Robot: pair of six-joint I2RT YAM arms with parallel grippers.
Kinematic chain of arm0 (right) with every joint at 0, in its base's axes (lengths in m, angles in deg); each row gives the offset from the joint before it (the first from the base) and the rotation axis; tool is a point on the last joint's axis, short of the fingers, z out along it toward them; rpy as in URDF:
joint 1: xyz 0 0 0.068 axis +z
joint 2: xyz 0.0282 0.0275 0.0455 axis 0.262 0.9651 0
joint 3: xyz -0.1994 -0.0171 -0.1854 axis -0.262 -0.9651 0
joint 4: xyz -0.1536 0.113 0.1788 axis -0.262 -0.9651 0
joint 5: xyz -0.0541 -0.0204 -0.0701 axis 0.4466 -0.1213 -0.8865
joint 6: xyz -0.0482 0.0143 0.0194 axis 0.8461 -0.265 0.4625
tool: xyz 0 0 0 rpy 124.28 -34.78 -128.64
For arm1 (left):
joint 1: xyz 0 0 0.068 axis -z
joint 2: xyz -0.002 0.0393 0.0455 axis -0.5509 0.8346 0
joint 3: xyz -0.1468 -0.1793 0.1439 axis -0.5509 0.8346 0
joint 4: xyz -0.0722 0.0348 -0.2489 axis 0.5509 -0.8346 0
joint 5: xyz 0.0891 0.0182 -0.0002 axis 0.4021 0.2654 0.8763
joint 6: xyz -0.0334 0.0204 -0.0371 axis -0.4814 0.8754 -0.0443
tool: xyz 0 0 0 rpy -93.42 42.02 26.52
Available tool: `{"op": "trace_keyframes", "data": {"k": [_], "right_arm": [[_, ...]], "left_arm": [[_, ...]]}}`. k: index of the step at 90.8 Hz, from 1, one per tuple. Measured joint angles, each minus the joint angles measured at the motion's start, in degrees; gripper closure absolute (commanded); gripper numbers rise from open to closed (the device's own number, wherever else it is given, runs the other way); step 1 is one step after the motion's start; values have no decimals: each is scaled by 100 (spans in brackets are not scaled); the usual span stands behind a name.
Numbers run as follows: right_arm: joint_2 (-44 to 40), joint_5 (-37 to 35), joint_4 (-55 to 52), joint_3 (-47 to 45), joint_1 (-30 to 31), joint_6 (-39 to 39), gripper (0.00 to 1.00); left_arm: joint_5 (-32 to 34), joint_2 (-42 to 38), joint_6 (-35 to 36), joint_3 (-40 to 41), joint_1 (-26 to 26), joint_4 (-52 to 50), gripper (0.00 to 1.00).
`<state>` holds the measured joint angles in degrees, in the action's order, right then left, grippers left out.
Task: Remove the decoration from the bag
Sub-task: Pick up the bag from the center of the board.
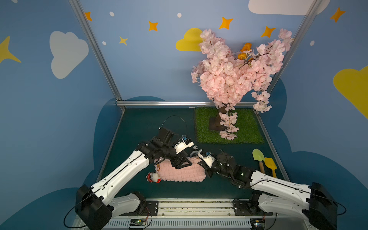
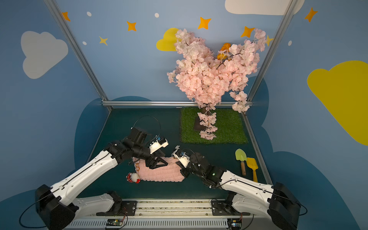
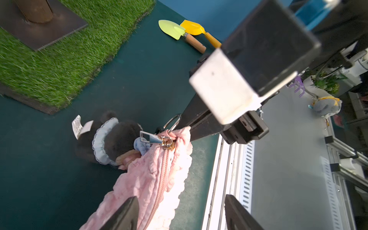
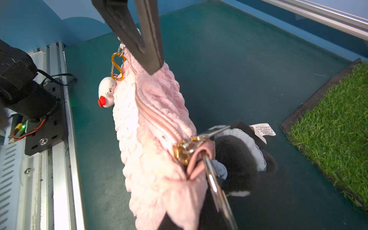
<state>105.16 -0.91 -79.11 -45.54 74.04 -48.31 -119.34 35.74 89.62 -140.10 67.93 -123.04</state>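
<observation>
A: Where do we see the bag (image 1: pixel 182 172)?
B: Near the middle of the tabletop (image 1: pixel 151 123). Our right claw (image 3: pixel 192 129) is closed on its right end; our left claw (image 3: pixel 180 197) stands wide over it.

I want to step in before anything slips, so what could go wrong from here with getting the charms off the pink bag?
The left gripper stands open over the bag, so only the shut right gripper pins one corner; a tug could drag the soft bag along. The gold carabiner holding the white plush charm probably needs its gate pressed, so plain pulling may fail.
</observation>
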Motion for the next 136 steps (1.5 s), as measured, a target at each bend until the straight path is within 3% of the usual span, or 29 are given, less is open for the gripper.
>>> {"op": "trace_keyframes", "data": {"k": [16,50,65,72,86,103,120,127,136], "right_arm": [[-164,-81,9,-44,140,31,100],[-214,-111,13,-129,190,-31,100],[-214,-162,11,-129,243,-48,100],[-208,-214,9,-129,280,-52,100],[-186,-361,-90,-129,286,-63,100],[-92,-463,-125,-129,337,-66,100],[-44,-503,-96,-127,376,-76,100],[-31,-514,-79,-127,387,-92,81],[-24,-529,-83,-103,391,-57,65]], "left_arm": [[-225,155,-299,192,26,595,34],[-614,848,-275,190,225,1187,57],[-787,973,-278,179,260,1182,59],[-859,1060,-297,122,267,1182,72],[-949,1263,-295,31,254,1172,76],[-927,1335,-173,2,243,1027,97],[-870,1333,122,-39,238,874,98],[-798,1320,317,-90,245,780,98],[-704,1211,629,-105,289,717,97]]}}
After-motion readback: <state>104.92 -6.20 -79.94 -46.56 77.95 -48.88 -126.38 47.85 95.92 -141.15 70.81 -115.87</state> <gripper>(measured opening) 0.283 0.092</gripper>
